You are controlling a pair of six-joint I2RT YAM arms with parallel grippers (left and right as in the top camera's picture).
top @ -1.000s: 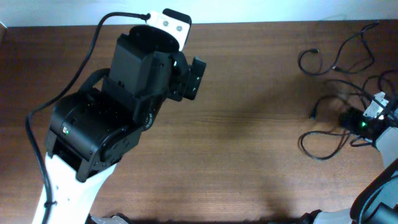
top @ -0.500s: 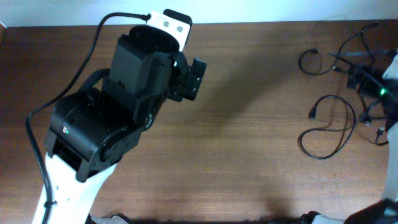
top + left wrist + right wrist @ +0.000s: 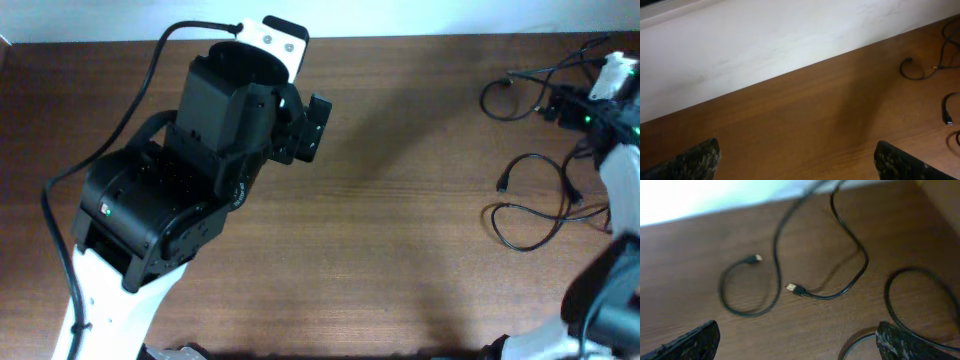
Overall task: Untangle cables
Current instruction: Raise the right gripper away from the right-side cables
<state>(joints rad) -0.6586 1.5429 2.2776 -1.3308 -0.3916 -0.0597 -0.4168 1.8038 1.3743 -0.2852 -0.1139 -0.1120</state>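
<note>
The left arm (image 3: 190, 170) is made of bulky black box-shaped housings on a smooth white lower link (image 3: 100, 315). It carries a white rounded cap (image 3: 275, 38) with two small dark holes, a thick black wire (image 3: 190, 23) and a tiny green mark (image 3: 107, 210). The right arm (image 3: 625, 175) is white and black, with a small green light (image 3: 588, 118). The fingers (image 3: 695, 161) of the left gripper (image 3: 797, 162) are dark with a rough speckled surface; those of the right gripper (image 3: 797, 340) look the same.
</note>
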